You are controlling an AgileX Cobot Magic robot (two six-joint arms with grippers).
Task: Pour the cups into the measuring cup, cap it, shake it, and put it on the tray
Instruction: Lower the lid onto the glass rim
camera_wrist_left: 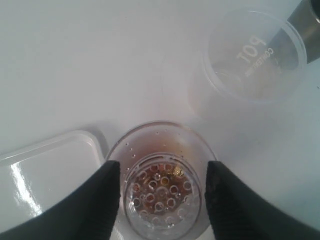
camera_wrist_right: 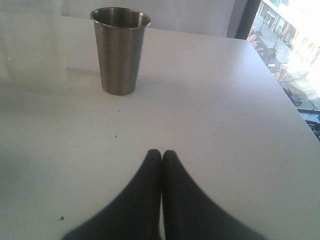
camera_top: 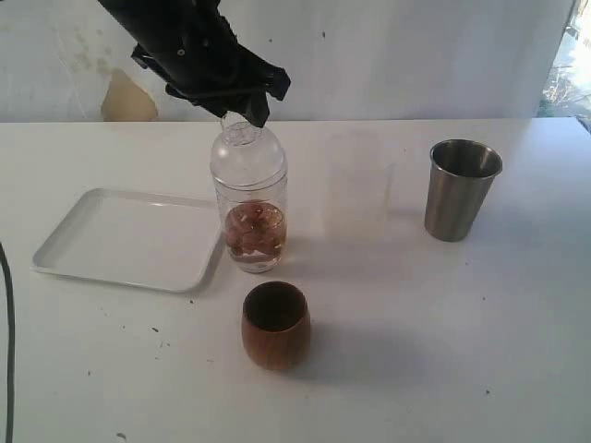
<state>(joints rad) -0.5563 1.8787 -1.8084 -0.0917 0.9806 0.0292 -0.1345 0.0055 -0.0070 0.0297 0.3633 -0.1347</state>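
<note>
The measuring cup (camera_top: 249,198) stands on the surface (camera_top: 443,351) just beside the tray (camera_top: 111,240), not on it, with brown bits in the bottom and its clear cap (camera_top: 247,152) on top. The left end effector (camera_wrist_left: 162,167) is over the cap with its fingers (camera_wrist_left: 100,205) apart, one on each side (I cannot tell if they squeeze it or only sit close). The right end effector (camera_wrist_right: 161,154) is shut tight with nothing in it, near the steel cup (camera_top: 460,194). If the cap is loose, a shake could throw the bits out. The top is thin and smooth, so it could slip and tip. It could bump the wooden cup (camera_top: 275,328) too.
</note>
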